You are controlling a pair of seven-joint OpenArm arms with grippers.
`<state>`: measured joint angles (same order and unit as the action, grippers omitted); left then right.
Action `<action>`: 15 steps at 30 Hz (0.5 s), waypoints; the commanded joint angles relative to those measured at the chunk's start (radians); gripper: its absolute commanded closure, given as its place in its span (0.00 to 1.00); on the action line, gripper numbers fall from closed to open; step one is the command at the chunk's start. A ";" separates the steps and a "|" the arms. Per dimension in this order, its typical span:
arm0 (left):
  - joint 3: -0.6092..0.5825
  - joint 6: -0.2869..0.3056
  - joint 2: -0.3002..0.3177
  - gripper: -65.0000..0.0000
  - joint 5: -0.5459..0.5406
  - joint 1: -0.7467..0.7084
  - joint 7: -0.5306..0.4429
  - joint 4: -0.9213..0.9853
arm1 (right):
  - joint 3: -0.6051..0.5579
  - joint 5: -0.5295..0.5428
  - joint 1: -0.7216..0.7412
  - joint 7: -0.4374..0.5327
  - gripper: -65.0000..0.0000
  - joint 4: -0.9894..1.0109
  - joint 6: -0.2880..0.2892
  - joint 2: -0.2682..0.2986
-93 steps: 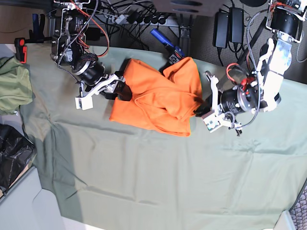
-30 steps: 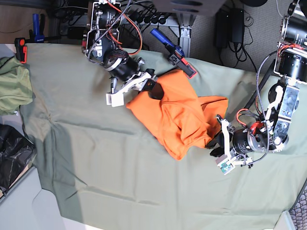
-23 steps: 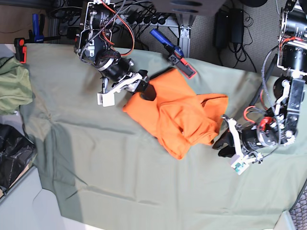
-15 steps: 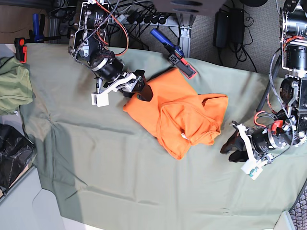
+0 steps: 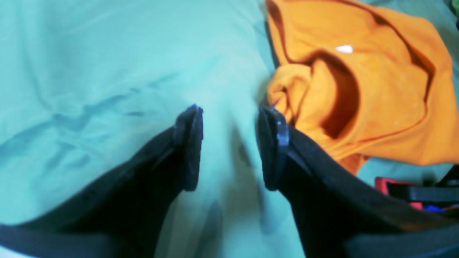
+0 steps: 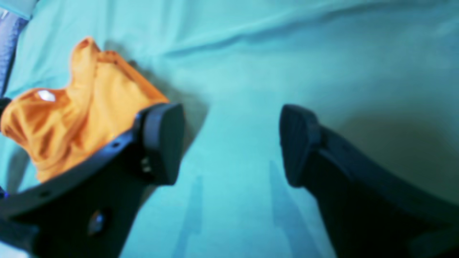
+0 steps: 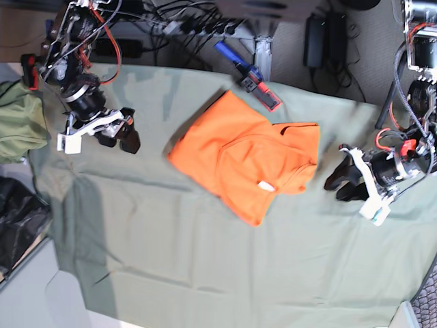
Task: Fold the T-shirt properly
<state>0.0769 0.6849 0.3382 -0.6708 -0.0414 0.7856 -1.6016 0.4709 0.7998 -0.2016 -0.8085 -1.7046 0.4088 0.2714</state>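
Orange T-shirt (image 7: 239, 154), loosely bunched on the green cloth.

It lies in a rumpled, roughly diamond-shaped heap, one corner pointing toward the table's far edge and another toward the near side. The fabric is doubled over itself with curved folds across the middle, and a flap juts out on the base view's right. A small white neck label shows near the lower part (bright against the orange). Nothing touches it; it rests flat, unheld.
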 commanded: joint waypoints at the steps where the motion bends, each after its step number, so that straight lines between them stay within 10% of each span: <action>1: 0.004 0.013 0.011 0.55 -0.018 0.006 -0.022 -0.024 | 0.005 0.019 0.008 0.030 0.36 -0.019 0.115 0.017; 4: 0.004 0.013 0.011 0.56 -0.016 -0.023 -0.021 -0.036 | 0.005 -0.006 0.025 0.085 0.51 -0.019 0.115 0.023; 7: 0.004 0.013 0.008 0.72 0.002 -0.053 -0.023 -0.035 | 0.005 -0.061 0.080 0.106 1.00 -0.010 0.115 0.023; 15: 0.000 0.013 -0.027 0.94 0.006 -0.101 -0.022 -0.035 | -0.082 -0.185 0.236 0.125 1.00 0.111 0.115 0.023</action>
<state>0.0746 0.6846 0.3061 -0.6441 -0.1543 0.7856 -1.6188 0.3851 0.6033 0.0185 -0.7013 -1.5776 0.4088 0.2825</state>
